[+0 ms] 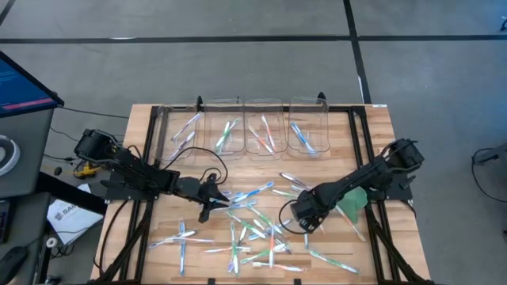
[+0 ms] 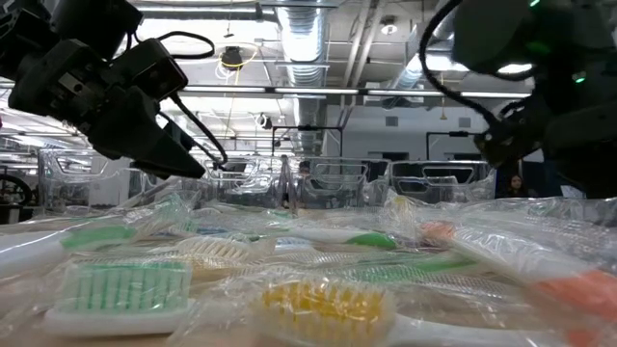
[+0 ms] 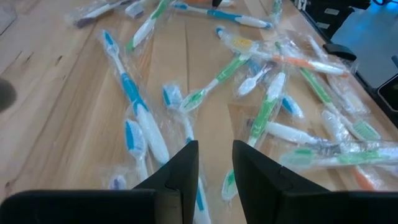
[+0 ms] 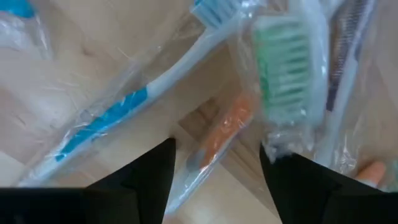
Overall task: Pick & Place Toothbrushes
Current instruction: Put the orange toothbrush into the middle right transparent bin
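The toothbrushes (image 1: 253,229), each in a clear wrapper, are lying scattered across the middle and near part of the wooden table (image 1: 372,134), with a few more sitting inside the four clear bins (image 1: 242,127) lined along the far edge. The left gripper (image 1: 212,199) is hovering at the pile's left edge, its fingers (image 3: 180,171) standing slightly apart with nothing between them; just ahead of their tips a blue-and-white toothbrush (image 3: 134,106) is lying lengthwise, and green and orange ones are fanning out beyond it. The right gripper (image 1: 305,215) is reaching down at the pile's right side with its jaws spread wide and empty; directly between and under the fingertips (image 4: 143,174) an orange-accented toothbrush (image 4: 221,134) is lying, a blue-handled one (image 4: 124,106) is crossing just to one side and a green-bristled head (image 4: 289,65) is sitting on the other. Whether the tips are touching the wrappers is hard to judge. A flat green piece (image 1: 352,199) is lying on the table under the right arm, behind its gripper. In the low view both arms are hanging above the wrapped brushes
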{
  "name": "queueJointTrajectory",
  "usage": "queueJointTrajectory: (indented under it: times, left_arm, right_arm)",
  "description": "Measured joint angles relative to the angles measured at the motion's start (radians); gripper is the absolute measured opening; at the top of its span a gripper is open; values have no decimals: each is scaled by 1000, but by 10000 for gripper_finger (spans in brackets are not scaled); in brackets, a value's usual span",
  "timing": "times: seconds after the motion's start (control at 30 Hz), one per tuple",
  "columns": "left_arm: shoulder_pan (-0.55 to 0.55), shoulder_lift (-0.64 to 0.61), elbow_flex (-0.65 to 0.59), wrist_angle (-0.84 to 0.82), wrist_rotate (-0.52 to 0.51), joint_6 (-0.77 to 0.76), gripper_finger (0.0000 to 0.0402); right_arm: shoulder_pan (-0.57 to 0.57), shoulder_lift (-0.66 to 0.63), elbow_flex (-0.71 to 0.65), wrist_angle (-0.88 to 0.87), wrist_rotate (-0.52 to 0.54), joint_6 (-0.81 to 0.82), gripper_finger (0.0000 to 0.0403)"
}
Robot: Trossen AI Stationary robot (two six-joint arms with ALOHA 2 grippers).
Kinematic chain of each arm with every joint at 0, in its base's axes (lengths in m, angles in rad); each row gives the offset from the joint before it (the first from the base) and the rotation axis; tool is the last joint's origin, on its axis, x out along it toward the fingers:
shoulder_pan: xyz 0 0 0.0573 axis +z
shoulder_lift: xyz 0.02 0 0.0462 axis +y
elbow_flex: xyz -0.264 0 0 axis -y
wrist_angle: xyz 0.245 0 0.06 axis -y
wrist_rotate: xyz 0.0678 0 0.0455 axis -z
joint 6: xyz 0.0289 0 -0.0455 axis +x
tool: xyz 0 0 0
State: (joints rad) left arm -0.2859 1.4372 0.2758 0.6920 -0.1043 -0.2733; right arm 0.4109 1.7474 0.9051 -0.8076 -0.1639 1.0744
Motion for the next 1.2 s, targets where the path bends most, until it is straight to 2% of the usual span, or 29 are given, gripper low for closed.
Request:
queueJointTrajectory:
  times: [0.1,0.17,0.37,0.4,0.57,0.7,0.8,0.9,1.03,1.2]
  left_arm:
    - [0,0,-4,16,0,0,92]
    - [0,0,-4,15,0,0,92]
    - [0,0,-4,22,0,0,92]
    - [0,0,-4,22,0,0,92]
    - [0,0,-4,22,0,0,92]
    - [0,0,-4,22,0,0,92]
    - [0,0,-4,23,0,0,92]
    - [0,0,-4,27,0,0,92]
    - [0,0,-4,29,0,0,92]
    - [0,0,-4,30,-60,1,92]
  right_arm:
    - [-32,28,5,-12,-89,-37,206]
    - [-47,32,12,-27,-106,-54,176]
    - [-52,1,66,-101,-135,-80,31]
    - [-48,-16,75,-110,-143,-88,20]
    - [-23,-67,114,-192,-131,-59,28]
    - [-3,-103,171,-284,-121,-56,11]
    - [-3,-129,235,-350,-66,-60,17]
    - [-22,-143,307,-445,48,-132,19]
    - [-106,-147,409,-519,222,-293,10]
    - [-275,-138,530,-485,304,-458,15]
